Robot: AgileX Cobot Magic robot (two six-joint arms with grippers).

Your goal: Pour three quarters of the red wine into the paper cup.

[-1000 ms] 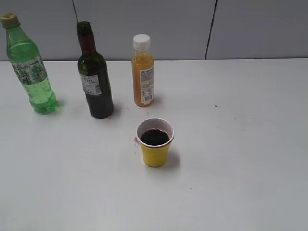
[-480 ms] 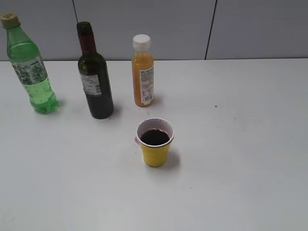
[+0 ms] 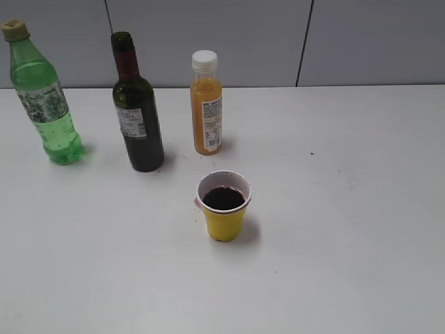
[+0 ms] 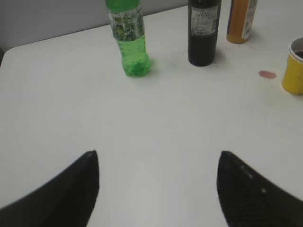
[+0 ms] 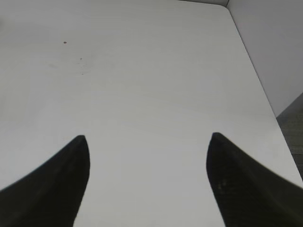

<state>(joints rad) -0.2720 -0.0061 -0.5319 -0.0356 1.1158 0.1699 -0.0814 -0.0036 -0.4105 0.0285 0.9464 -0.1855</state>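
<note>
The dark green wine bottle (image 3: 138, 111) stands upright on the white table, uncapped; it also shows in the left wrist view (image 4: 204, 30). The yellow paper cup (image 3: 224, 205) stands in front of it, to the right, holding dark red wine (image 3: 223, 198); its edge shows in the left wrist view (image 4: 294, 72). My left gripper (image 4: 158, 158) is open and empty over bare table, well short of the bottles. My right gripper (image 5: 147, 142) is open and empty over bare table near the right edge. Neither gripper shows in the exterior view.
A light green soda bottle (image 3: 43, 94) stands far left and an orange juice bottle (image 3: 207, 104) right of the wine bottle. A small red wine spot (image 4: 267, 74) lies on the table beside the cup. The table's right edge (image 5: 265, 94) is near my right gripper.
</note>
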